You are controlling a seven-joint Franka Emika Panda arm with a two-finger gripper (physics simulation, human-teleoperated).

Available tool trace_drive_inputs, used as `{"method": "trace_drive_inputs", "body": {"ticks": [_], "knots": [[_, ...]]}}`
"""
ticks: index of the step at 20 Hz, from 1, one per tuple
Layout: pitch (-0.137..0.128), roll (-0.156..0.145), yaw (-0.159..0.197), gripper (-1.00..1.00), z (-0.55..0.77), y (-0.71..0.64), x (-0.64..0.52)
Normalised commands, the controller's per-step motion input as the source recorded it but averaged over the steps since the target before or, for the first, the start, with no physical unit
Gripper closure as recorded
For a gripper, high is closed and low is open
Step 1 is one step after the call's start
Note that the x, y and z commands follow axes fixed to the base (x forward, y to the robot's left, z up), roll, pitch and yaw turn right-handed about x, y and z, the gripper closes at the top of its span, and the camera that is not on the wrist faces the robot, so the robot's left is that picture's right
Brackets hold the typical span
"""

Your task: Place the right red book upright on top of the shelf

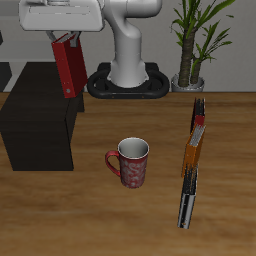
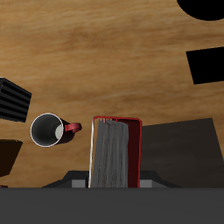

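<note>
End effector (image 1: pixel 66 42) grips one right red book (image 1: pixel 67 68), its fingers clamped on the book's upper end so the volume hangs upright, slightly tilted, in the air above the back part of the shelf (image 1: pixel 35 120). One shelf stands on the worktop (image 1: pixel 110 215), a black box with a flat top. One red patterned mug (image 1: pixel 131 162) stands upright near the worktop's middle, handle toward the shelf. One row of thin books (image 1: pixel 192 160) stands upright, running from back toward the front edge. One potted plant (image 1: pixel 192 45) sits at the back edge beside the arm's base (image 1: pixel 128 78). Arm reaches out from its base, wrist pointing down. From the wrist, the book's grey page edge (image 2: pixel 112 153) faces the camera, the mug (image 2: pixel 48 130) beside it.
</note>
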Motion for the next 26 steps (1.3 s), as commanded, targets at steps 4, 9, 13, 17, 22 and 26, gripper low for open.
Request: {"method": "trace_drive_inputs", "body": {"ticks": [4, 9, 13, 17, 22, 26], "knots": [[-0.006, 0.009, -0.028, 1.00, 0.02, -0.27, -0.24], [-0.016, 0.026, 0.007, 1.00, -0.05, -0.42, -0.41], [-0.016, -0.006, -0.030, 1.00, -0.09, -0.41, -0.28], [-0.019, -0.011, -0.025, 1.00, -0.10, -0.31, -0.14], [-0.025, 0.009, -0.019, 1.00, -0.09, -0.14, -0.06], [-0.023, -0.006, -0.017, 1.00, -0.16, -0.16, 0.00]]}}
